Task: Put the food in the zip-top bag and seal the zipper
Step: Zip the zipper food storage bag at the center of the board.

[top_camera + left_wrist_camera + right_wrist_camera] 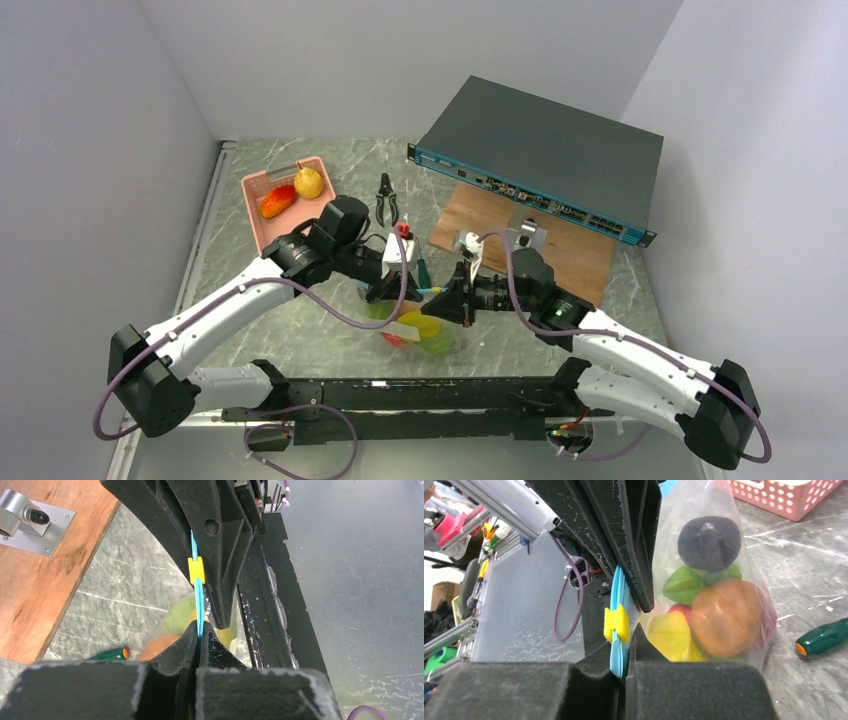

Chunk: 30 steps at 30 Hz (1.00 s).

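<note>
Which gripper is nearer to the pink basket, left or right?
Left. The left gripper, shut on the zipper, sits a little right of the pink basket; the right gripper holds the zipper farther right.

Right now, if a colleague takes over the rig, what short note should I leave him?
Left gripper: shut on the zipper.
Right gripper: shut on the zipper too, the yellow slider between them.
Zip-top bag: held between the arms, several food pieces inside.
Done: most food bagged.
To do: a yellow piece and a red-orange piece lie in the pink basket; how far the zipper is closed, I cannot tell.
</note>
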Available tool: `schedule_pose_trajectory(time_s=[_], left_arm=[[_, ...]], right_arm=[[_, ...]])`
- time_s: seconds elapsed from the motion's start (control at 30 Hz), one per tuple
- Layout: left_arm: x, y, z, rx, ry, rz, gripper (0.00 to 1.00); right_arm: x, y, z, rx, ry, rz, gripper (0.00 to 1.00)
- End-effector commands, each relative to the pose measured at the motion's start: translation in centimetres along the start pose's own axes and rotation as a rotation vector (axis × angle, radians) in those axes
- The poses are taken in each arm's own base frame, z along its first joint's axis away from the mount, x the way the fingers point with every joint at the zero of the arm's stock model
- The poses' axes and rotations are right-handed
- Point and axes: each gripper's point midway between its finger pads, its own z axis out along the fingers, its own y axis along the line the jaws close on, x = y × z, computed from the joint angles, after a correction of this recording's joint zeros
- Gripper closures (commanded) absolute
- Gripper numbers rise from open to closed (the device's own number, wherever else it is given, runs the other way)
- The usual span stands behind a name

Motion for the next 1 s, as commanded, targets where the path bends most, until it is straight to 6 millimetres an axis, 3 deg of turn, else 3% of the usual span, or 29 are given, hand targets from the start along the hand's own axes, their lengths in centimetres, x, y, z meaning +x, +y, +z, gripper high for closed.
schedule_pose_trajectory(time_s=[0.0, 0.1, 0.3, 0.33, 0.4, 0.43, 0.53, 0.63, 0.8, 0.97], left_arm=[[-2.3, -0.1, -0.8, -0.022, -0.036, 0.089, 0.99], [-2.2, -0.1, -0.8, -0.027, -0.040, 0.092, 1.00], [-2.3, -0.3, -0.8, -0.015, -0.043, 0.086, 1.00], [-2.4, -0.3, -0.8, -0.014, -0.044, 0.087, 1.00], [-2.6, -0.4, -1.0, -0.017, -0.047, 0.090, 1.00], [-2.8, -0.4, -1.0, -0.018, -0.051, 0.088, 0.91], [-4.0, -1.2, -1.3, 0.009, -0.088, 0.087, 0.47], [-5.0, -1.9, -1.4, 0.028, -0.138, 0.100, 0.32], [-5.7, -1.6, -0.9, 0.044, -0.173, 0.056, 0.35], [-5.6, -0.5, 0.0, 0.055, -0.138, -0.041, 0.53]], right_arm=[[-2.4, 0.5, -0.8, 0.027, -0.112, -0.008, 0.90], [-2.4, 0.0, -1.3, 0.068, -0.137, 0.017, 0.82], [-3.6, 0.0, -2.0, 0.106, -0.171, 0.000, 0.81], [-3.6, 0.1, -2.0, 0.105, -0.166, -0.001, 0.84], [-3.7, 0.1, -2.0, 0.102, -0.169, -0.005, 1.00], [-3.8, 0.2, -2.0, 0.097, -0.173, -0.007, 1.00], [-3.6, 0.3, -2.0, 0.087, -0.178, -0.004, 1.00], [-3.2, 0.3, -1.8, 0.079, -0.174, 0.006, 1.00], [-3.3, 0.5, -1.7, 0.055, -0.178, 0.006, 1.00], [-3.3, 0.6, -1.7, 0.050, -0.181, -0.004, 1.00]])
